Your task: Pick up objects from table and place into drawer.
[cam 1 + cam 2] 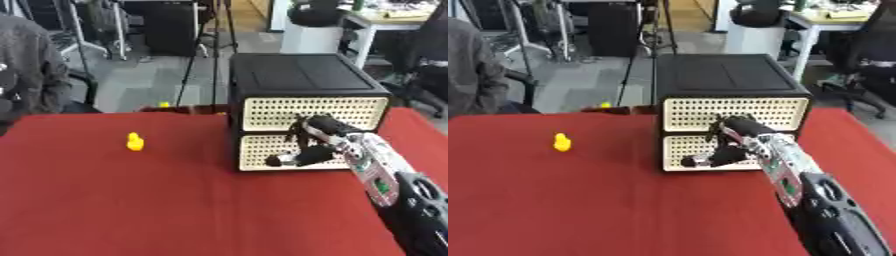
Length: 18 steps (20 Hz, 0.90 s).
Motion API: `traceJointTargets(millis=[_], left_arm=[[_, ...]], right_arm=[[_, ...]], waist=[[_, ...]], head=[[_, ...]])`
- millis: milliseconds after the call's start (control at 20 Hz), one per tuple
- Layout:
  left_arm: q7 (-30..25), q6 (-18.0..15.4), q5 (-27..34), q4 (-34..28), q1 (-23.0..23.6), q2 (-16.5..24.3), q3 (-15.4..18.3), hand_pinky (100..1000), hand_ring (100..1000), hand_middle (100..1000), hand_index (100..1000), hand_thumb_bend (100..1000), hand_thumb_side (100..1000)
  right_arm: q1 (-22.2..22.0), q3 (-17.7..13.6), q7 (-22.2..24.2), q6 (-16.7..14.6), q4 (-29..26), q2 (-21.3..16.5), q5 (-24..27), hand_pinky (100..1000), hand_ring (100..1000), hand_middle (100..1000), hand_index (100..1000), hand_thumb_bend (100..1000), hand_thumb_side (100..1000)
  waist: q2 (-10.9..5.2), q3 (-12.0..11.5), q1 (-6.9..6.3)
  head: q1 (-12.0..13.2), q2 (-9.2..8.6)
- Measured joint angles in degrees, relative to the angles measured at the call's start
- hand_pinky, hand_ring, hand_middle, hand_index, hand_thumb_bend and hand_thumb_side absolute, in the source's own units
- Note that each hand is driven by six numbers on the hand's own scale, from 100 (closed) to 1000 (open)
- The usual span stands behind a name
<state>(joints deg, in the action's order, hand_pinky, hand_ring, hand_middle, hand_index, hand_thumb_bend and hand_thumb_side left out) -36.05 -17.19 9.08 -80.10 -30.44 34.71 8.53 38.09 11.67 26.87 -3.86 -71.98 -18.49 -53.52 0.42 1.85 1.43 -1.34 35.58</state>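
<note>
Item: red table [131,200]. On it we log a black cabinet [306,80] with two cream perforated drawers [315,112], both closed. Right hand [308,145] sits at the upper drawer front, thumb before the lower one, fingers curled downward; we cannot tell whether they hook anything. Yellow duck [135,142] stands well apart to the cabinet's left, untouched. A second small yellow thing [164,105] lies at the table's far edge.

One red table [131,210]. One black cabinet [302,75] with two perforated cream drawers: upper [262,112], lower [258,147]. One small yellow object [135,142] on the cloth. One robot hand [308,150] in view.
</note>
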Motion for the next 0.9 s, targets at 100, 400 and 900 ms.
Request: traceJointTargets(millis=[100, 400, 900], left_arm=[[-0.1, 0.2, 0.1, -0.5, 0.9, 0.0, 0.3, 223, 409, 395, 631, 100, 766], [0.3, -0.2, -0.2, -1.2, 5.5, 0.8, 1.5, 225, 411, 399, 634, 100, 790], [1.6, -0.7, -0.5, -2.3, 10.1, 1.2, 3.4, 241, 433, 423, 638, 100, 801]], right_arm=[[-1.4, 0.0, 0.2, -0.3, -2.9, -1.0, 1.3, 336, 598, 581, 711, 856, 863], [-6.9, 0.0, 0.0, -0.5, -12.4, -5.1, 10.4, 321, 584, 575, 705, 869, 850], [-15.0, -0.8, -6.9, -1.1, -21.6, -9.5, 25.3, 297, 540, 584, 717, 800, 875]], waist=[[0.00, 0.3, 0.29], [-0.05, 1.1, 0.86], [-0.15, 1.8, 1.18]], head=[[0.0, 0.00], [0.1, 0.01], [0.9, -0.02]])
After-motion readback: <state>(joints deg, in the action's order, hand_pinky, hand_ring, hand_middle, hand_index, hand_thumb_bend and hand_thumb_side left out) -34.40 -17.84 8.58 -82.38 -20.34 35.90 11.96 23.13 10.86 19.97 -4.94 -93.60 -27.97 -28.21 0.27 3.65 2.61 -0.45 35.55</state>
